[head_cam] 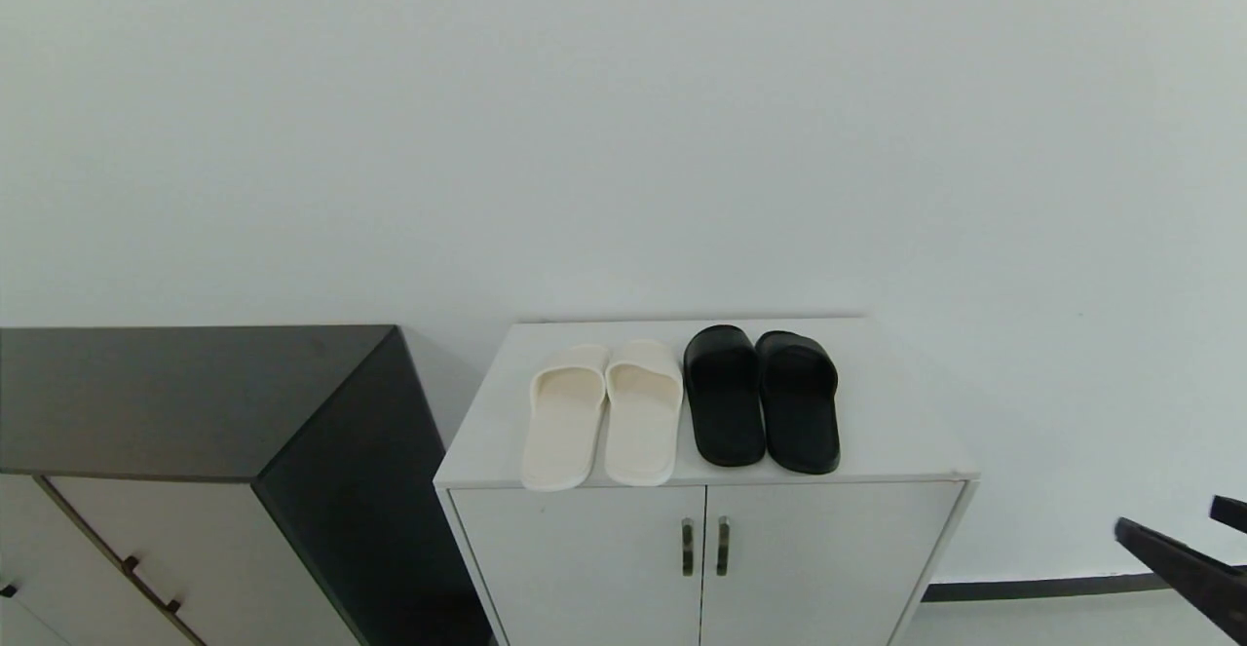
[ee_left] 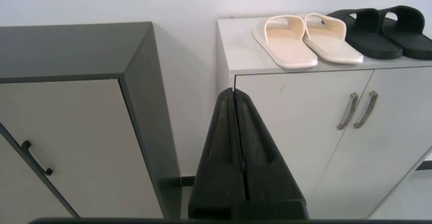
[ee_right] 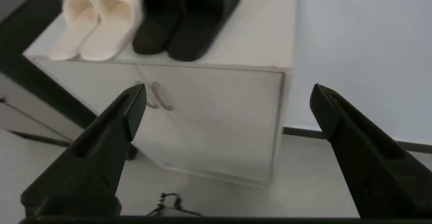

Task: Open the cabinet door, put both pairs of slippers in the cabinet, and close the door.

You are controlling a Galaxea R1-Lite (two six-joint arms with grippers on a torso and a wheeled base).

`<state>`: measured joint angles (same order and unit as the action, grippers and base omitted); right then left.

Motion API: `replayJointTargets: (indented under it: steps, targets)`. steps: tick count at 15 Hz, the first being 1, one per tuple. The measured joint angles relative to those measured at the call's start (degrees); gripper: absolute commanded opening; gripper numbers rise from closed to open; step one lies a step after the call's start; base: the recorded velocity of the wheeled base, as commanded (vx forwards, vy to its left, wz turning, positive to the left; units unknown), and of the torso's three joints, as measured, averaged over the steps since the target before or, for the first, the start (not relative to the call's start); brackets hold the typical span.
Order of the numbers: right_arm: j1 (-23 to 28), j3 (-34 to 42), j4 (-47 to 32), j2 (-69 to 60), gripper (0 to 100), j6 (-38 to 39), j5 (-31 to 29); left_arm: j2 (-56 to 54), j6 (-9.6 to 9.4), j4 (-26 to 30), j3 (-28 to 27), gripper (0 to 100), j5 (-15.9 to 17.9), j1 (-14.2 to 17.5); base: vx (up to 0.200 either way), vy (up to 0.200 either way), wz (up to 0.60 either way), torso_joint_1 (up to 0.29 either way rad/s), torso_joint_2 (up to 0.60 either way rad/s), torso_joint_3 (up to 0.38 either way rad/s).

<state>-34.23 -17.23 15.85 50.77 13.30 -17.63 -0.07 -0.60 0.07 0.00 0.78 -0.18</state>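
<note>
A white cabinet [head_cam: 585, 568] stands against the wall with both doors shut and two metal handles [head_cam: 703, 546] at the middle seam. On its top lie a cream pair of slippers [head_cam: 602, 412] and, to their right, a black pair of slippers [head_cam: 762, 398]. My right gripper [ee_right: 226, 99] is open, low and to the right of the cabinet, well short of the doors; both fingers show in the head view. My left gripper [ee_left: 235, 92] is shut on nothing, held in front of the gap between the two cabinets.
A larger cabinet with a dark top [head_cam: 175, 398] and pale doors stands to the left, close beside the white one. A white wall is behind both. A dark baseboard [head_cam: 1033, 588] runs along the floor to the right.
</note>
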Motion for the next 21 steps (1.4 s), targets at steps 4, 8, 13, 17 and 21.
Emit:
replayJointTargets:
  steps: [4,8,13,17,21]
  targets:
    - [-15.41,-13.18,3.23,19.26,100,8.57,-12.84,0.00,0.05,0.02,0.00,0,0.01,0.00,0.000,0.000,0.00,0.000,0.00,0.000]
    - [-16.26,-25.38,8.56,37.60,100,10.34,-19.70,0.00,0.06,0.02,0.00,0,0.01,0.07,0.000,0.000,0.00,0.000,0.00,0.000]
    - [-9.79,-37.46,10.58,53.72,100,9.55,-20.41,0.00,0.06,0.02,0.00,0,0.00,0.00,0.000,0.000,0.00,0.000,0.00,0.000]
    - [-6.91,-44.84,11.22,63.06,100,8.68,-20.09,0.00,0.09,0.02,0.00,0,0.00,0.00,0.000,0.000,0.00,0.000,0.00,0.000]
    - [-5.21,-49.27,12.42,69.34,100,7.12,-18.20,0.00,0.09,0.00,0.00,0,0.01,0.00,0.000,0.000,0.00,0.000,0.00,0.000]
